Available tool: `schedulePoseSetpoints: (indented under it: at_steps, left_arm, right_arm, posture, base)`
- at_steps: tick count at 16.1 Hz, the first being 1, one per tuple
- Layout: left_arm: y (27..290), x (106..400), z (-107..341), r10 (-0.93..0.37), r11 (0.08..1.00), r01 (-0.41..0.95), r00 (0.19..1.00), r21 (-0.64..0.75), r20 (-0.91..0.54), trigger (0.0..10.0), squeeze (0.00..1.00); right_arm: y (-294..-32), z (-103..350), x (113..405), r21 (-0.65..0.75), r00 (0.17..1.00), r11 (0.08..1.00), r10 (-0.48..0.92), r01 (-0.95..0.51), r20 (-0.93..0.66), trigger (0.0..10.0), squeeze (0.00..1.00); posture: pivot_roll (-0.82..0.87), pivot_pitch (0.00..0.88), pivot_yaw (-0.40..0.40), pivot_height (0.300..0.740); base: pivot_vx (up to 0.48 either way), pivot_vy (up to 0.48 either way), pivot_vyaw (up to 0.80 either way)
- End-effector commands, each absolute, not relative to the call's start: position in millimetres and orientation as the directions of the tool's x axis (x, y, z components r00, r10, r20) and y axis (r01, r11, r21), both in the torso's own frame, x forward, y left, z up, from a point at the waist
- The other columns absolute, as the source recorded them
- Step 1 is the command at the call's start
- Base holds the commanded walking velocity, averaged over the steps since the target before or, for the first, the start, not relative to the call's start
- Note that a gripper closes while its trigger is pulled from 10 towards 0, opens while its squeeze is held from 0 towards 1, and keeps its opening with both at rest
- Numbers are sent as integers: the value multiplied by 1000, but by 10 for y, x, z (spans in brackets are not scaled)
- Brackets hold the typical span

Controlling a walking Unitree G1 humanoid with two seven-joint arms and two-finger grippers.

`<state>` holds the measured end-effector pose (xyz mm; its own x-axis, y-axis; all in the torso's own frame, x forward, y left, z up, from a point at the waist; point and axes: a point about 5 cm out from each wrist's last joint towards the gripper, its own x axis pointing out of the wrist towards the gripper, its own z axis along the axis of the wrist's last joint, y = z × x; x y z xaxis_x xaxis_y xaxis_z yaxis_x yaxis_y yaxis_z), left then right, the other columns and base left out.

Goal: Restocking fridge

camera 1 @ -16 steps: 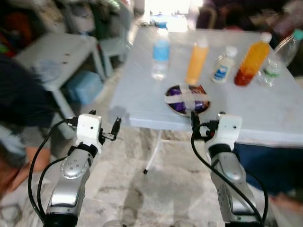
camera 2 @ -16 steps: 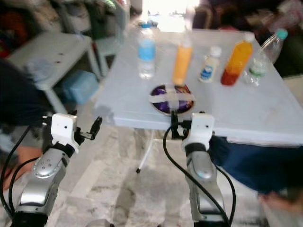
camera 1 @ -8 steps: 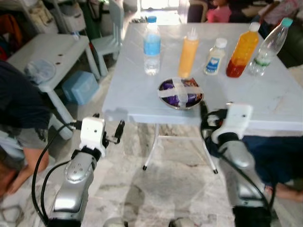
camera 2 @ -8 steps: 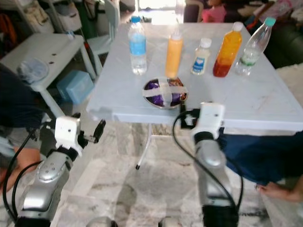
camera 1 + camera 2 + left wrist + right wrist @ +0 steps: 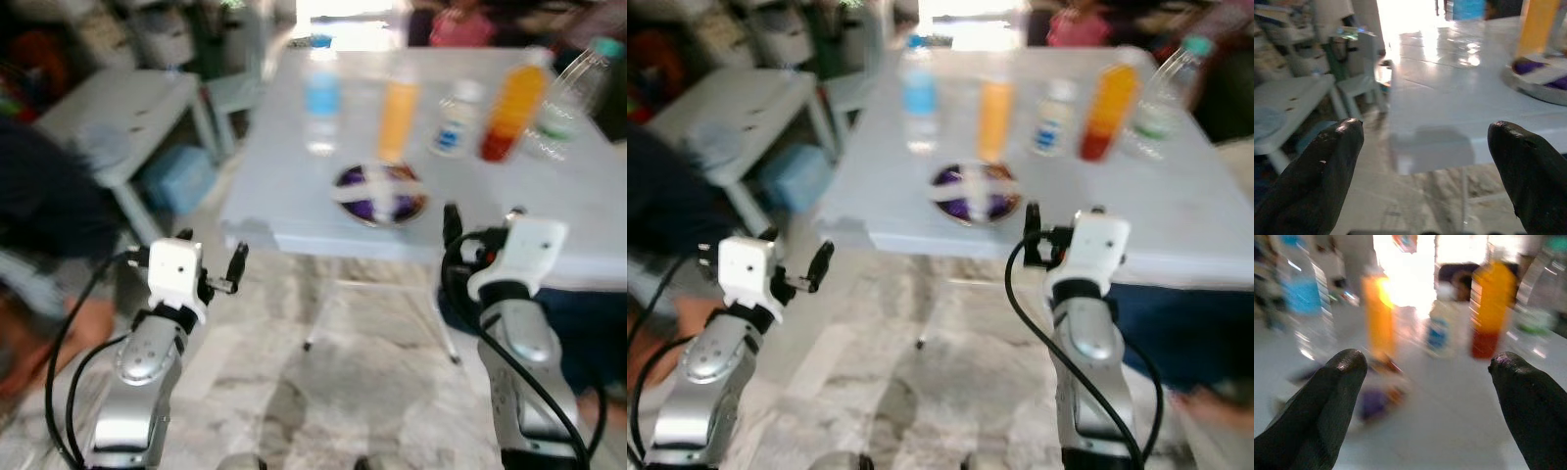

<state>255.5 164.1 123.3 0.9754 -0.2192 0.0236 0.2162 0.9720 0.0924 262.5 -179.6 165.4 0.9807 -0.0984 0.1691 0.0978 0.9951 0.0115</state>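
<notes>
On the white table (image 5: 294,211) stand a water bottle with a blue label (image 5: 321,103), an orange squeeze bottle (image 5: 397,117), a small white bottle (image 5: 456,129), an orange juice bottle (image 5: 511,113) and a clear green-labelled bottle (image 5: 565,98). In front of them lies a round dish of purple items (image 5: 380,194) with pale strips across it. My right gripper (image 5: 1425,396) is open and empty at the table's front edge, right of the dish. My left gripper (image 5: 1425,166) is open and empty, low and just off the table's front left corner.
A white bench (image 5: 127,108) stands at the left with a blue box (image 5: 181,176) beneath it. A person in dark clothes (image 5: 49,215) crouches at the far left. Dark blue cloth (image 5: 588,328) shows under the table's right side. Marble floor (image 5: 323,382) lies between my arms.
The whole picture has shifted slightly and turned blurry, so the camera is moving. Both arms hold much the same raised pose, and both grippers stay open.
</notes>
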Motion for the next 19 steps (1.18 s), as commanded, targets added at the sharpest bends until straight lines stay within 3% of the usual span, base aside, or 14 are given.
schedulePoseSetpoints:
  at_steps: [1,8,16,19]
  left_arm:
    - [1695,2522,1215,-210,974,208,978,93,11,10000,0]
    - [1738,2445,1121,-174,982,174,985,78,-16,10000,0]
    - [1679,2482,1102,-197,979,198,980,50,-13,10000,0]
    - [1659,2504,1116,-204,978,204,979,37,-2,10000,0]
  right_arm:
    - [-1739,1654,2583,21,984,996,-86,84,157,10000,0]
    - [-1878,1302,2127,-34,991,991,-132,132,4,10000,0]
    - [-1936,1237,2091,-11,983,983,-181,181,-22,10000,0]
    - [-1950,1249,2105,-9,982,983,-186,185,-18,10000,0]
  posture:
    - [-9,38,57,740]
    - [-37,0,50,740]
    - [-59,0,47,740]
    - [-62,0,45,740]
  base:
    - [277,0,0]
    - [291,0,0]
    - [0,0,0]
    - [172,0,-800]
